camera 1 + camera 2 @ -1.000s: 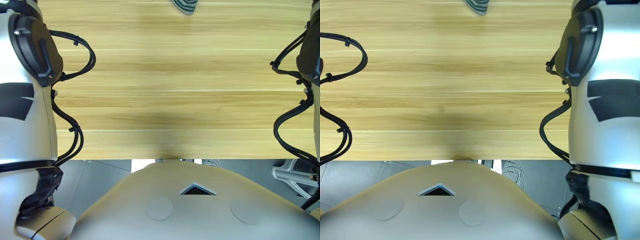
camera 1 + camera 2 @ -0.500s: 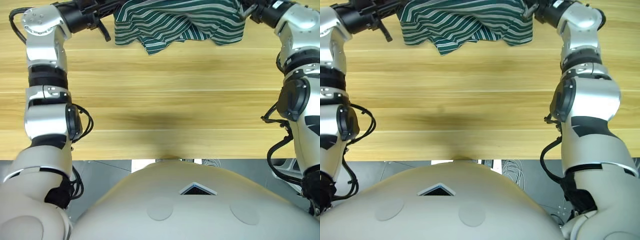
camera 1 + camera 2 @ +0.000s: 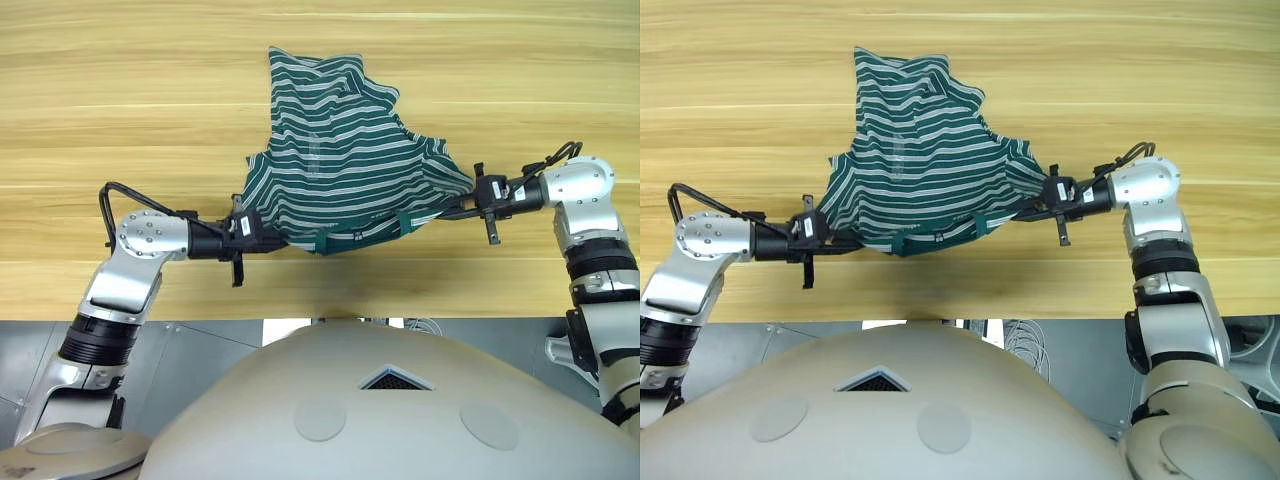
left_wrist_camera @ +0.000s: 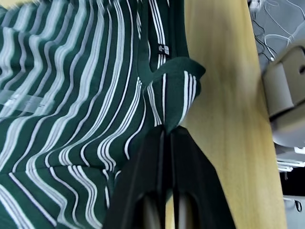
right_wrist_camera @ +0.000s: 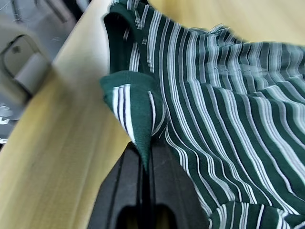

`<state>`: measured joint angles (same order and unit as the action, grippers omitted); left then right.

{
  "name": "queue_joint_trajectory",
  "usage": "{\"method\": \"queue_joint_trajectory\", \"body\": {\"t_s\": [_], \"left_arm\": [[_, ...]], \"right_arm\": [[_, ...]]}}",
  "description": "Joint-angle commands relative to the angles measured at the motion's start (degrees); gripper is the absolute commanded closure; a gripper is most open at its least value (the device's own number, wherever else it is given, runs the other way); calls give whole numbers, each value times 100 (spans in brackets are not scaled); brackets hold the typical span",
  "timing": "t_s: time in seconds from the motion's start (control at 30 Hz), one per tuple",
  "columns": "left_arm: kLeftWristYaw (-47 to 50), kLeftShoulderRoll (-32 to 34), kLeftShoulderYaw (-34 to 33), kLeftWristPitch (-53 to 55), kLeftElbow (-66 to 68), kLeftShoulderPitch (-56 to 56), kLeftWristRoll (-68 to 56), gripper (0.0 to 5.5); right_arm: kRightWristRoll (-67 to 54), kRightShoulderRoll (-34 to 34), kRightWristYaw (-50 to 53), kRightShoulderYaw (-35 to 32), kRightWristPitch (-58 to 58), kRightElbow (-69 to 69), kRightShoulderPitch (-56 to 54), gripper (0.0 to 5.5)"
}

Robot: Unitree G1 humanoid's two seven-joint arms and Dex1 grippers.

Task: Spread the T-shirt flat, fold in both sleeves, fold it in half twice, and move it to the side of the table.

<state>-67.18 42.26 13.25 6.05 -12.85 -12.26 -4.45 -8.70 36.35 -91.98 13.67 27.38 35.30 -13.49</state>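
Observation:
A dark green T-shirt (image 3: 335, 160) with white stripes lies rumpled on the wooden table (image 3: 120, 110), stretching from mid-table toward the near edge. My left gripper (image 3: 262, 232) is shut on the shirt's near-left edge, and the left wrist view shows a pinched fold of striped cloth (image 4: 174, 98) between its black fingers (image 4: 143, 176). My right gripper (image 3: 452, 207) is shut on the near-right edge, with a fold of fabric (image 5: 136, 112) clamped between its fingers (image 5: 121, 191). The collar end (image 3: 350, 235) hangs stretched between the two grippers, close to the table's front edge.
Bare wood surrounds the shirt to the left, right and far side. The table's front edge (image 3: 320, 318) runs just below the grippers, with grey floor and cables beyond it.
Both grippers have pulled the shirt from the table's far side toward the near edge. The arms have swung down and in, and the shirt now trails out behind them.

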Motion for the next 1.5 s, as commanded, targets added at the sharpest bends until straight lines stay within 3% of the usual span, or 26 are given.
{"method": "queue_joint_trajectory", "body": {"t_s": [0.03,0.5,0.57,0.87,0.93,1.03,1.13,1.23,1.37,1.5], "left_arm": [[131,324,206,-438,325,44,541,546],[-52,974,577,-1011,-21,-466,904,546],[-9,988,599,-1009,-3,-430,965,517],[201,883,449,-763,-121,-136,937,364],[142,928,349,-695,-179,-72,758,332],[-13,875,-165,-370,-413,236,-123,273],[645,58,-659,453,31,1288,-928,254],[1734,-806,-600,764,582,1886,-662,254],[2616,-1361,24,496,726,1863,218,254],[3116,-1389,929,-348,1080,1448,1445,254]], "right_arm": [[448,82,196,279,156,2,205,550],[787,334,74,742,516,-9,474,550],[757,334,15,801,533,-42,484,550],[-539,993,-51,1636,-118,-1195,823,378],[-851,935,-50,1515,-311,-1260,722,344],[-1313,391,130,813,-629,-512,26,336],[-1168,-393,1343,109,-809,1023,-1199,336],[-488,-967,2881,-71,-816,2341,-2182,336],[711,-1439,5110,236,-861,3336,-2883,336],[1863,-1787,6856,691,-1095,3839,-3161,336]]}}
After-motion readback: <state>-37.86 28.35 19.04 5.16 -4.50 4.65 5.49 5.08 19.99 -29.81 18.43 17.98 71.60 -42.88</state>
